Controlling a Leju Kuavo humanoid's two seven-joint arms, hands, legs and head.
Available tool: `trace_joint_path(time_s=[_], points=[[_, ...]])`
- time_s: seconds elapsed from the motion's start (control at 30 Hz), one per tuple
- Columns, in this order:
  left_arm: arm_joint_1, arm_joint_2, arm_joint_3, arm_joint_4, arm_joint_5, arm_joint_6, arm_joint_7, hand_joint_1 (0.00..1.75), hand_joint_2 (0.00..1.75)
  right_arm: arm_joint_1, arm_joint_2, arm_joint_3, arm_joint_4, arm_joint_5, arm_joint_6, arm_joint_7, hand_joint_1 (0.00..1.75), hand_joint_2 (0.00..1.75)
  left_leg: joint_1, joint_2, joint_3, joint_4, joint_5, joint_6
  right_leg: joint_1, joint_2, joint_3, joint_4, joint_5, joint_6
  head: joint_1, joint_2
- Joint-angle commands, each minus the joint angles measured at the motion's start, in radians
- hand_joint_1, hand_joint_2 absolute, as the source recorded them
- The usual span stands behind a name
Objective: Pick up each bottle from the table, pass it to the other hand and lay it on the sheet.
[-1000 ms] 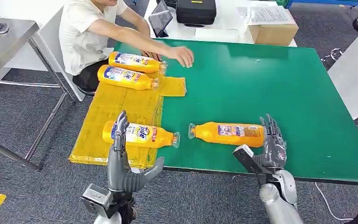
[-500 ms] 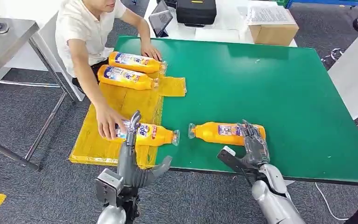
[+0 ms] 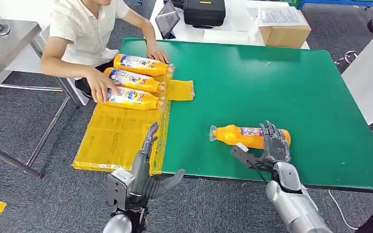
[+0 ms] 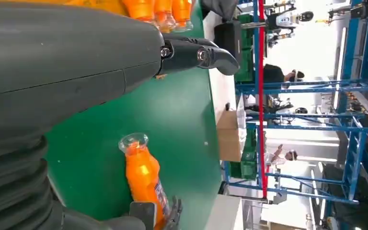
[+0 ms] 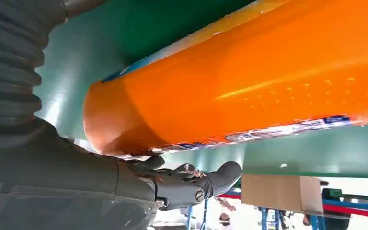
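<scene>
One orange bottle (image 3: 238,136) lies on its side on the green table (image 3: 281,82), near the front edge, cap end to the left. My right hand (image 3: 274,145) rests open against its base end, fingers over the top and thumb on the near side. The right wrist view has the bottle (image 5: 249,81) pressed against the right hand (image 5: 76,177). My left hand (image 3: 145,165) is open over the front edge of the yellow sheet (image 3: 116,136), holding nothing. In the left wrist view the left hand (image 4: 76,62) is spread, with the bottle (image 4: 143,177) beyond it. Three bottles (image 3: 131,80) lie side by side at the sheet's far end.
A seated person (image 3: 85,34) at the far left rests one hand (image 3: 99,90) on the nearest of the three bottles and the other by the farthest. A cardboard box (image 3: 284,34), a black case (image 3: 204,12) and a tablet (image 3: 166,20) stand behind the table. A grey table (image 3: 5,34) is at left.
The person took the bottle from the sheet's near end and laid it beside the two at the far end. My right hand came down onto the orange bottle, which shifted right. My left hand moved down and to the right.
</scene>
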Motion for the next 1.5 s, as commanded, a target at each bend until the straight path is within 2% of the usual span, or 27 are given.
trace_joint_path(time_s=[0.03,0.13,0.43,0.6,0.7,0.73,0.87,1.23,1.37,1.4,1.43,1.47,1.5], points=[[0.009,-0.004,0.032,0.009,-0.015,0.0,0.005,0.0,1.75,0.011,-0.053,0.031,-0.01,0.109,-0.08,0.048,0.0,1.75,0.001,-0.002,0.003,-0.001,-0.001,-0.001,0.0,-0.001,0.003,-0.001,-0.001,-0.002,0.0,0.0],[-0.004,-0.005,0.027,0.02,-0.017,0.001,0.001,0.0,1.75,0.0,-0.039,0.01,0.007,0.153,-0.137,0.029,0.0,1.75,0.001,0.0,0.003,0.0,-0.002,-0.002,0.0,0.001,0.003,0.0,-0.001,-0.002,0.0,0.0],[-0.003,-0.003,0.021,0.011,-0.014,-0.001,0.003,0.0,1.75,-0.001,-0.039,0.009,-0.005,0.166,-0.133,0.024,0.0,1.75,0.001,0.001,0.004,0.0,-0.003,-0.003,0.001,0.002,0.004,0.0,-0.002,-0.003,0.0,0.0],[-0.005,-0.002,0.022,0.024,0.016,-0.017,0.028,0.0,1.75,-0.019,-0.031,-0.024,0.049,0.088,0.02,0.038,0.0,1.75,0.0,0.002,0.003,0.0,-0.002,-0.002,0.0,0.002,0.003,0.0,-0.001,-0.002,0.0,0.0],[-0.006,-0.002,0.022,0.024,0.016,-0.017,0.028,0.0,1.75,-0.016,-0.034,-0.027,0.052,0.084,0.014,0.032,0.0,1.75,0.0,0.0,0.002,-0.001,-0.001,-0.001,0.0,0.001,0.002,0.0,-0.001,-0.001,0.0,0.0],[-0.012,0.0,0.02,0.029,0.022,-0.021,0.031,0.0,1.75,-0.029,-0.034,-0.037,0.105,0.065,0.035,0.032,0.0,1.75,0.001,0.001,0.003,-0.001,-0.001,-0.002,0.001,0.001,0.003,-0.001,-0.001,-0.002,0.0,0.0],[-0.027,0.002,0.006,0.042,0.03,-0.024,0.029,0.0,1.75,-0.047,-0.038,-0.069,0.212,0.007,-0.006,-0.025,0.0,1.75,0.001,-0.002,0.003,-0.001,0.0,-0.002,0.001,-0.001,0.004,-0.002,-0.001,-0.002,0.0,0.0],[-0.028,0.002,0.005,0.041,0.03,-0.024,0.029,0.0,1.75,-0.05,-0.036,-0.069,0.219,0.005,-0.009,-0.029,0.0,1.75,0.001,-0.002,0.008,-0.002,-0.001,-0.002,0.001,-0.001,0.008,-0.003,-0.001,-0.003,0.0,0.0],[-0.029,0.008,0.005,0.041,0.04,-0.019,0.026,0.0,1.75,-0.068,-0.025,-0.078,0.248,-0.028,0.011,-0.082,0.0,1.75,0.001,-0.001,0.008,-0.001,0.0,-0.002,0.001,-0.001,0.008,-0.002,-0.001,-0.002,0.001,0.0],[-0.031,0.008,0.004,0.044,0.043,-0.019,0.025,0.0,1.75,-0.073,-0.026,-0.08,0.252,-0.034,0.007,-0.09,0.21,1.75,0.001,-0.001,0.007,-0.001,0.0,-0.001,0.001,-0.001,0.007,-0.002,0.0,-0.001,0.0,0.0],[-0.033,0.008,0.003,0.047,0.046,-0.019,0.025,0.0,1.75,-0.085,-0.032,-0.073,0.269,-0.037,0.039,-0.094,1.66,1.75,0.001,-0.001,0.008,-0.002,0.0,-0.002,0.001,0.0,0.008,-0.002,0.0,-0.002,0.0,0.0],[-0.033,0.007,0.001,0.049,0.047,-0.019,0.025,0.0,1.75,-0.086,-0.036,-0.075,0.267,-0.041,0.041,-0.098,1.75,1.75,0.001,-0.001,0.008,-0.001,-0.001,-0.002,0.001,0.0,0.008,-0.002,0.0,-0.003,0.0,0.0],[-0.032,0.008,0.0,0.05,0.048,-0.02,0.025,0.0,1.75,-0.087,-0.04,-0.075,0.269,-0.045,0.047,-0.103,1.75,1.75,0.001,0.0,0.008,-0.001,0.0,-0.002,0.001,0.0,0.008,-0.002,0.0,-0.002,0.001,0.0]])
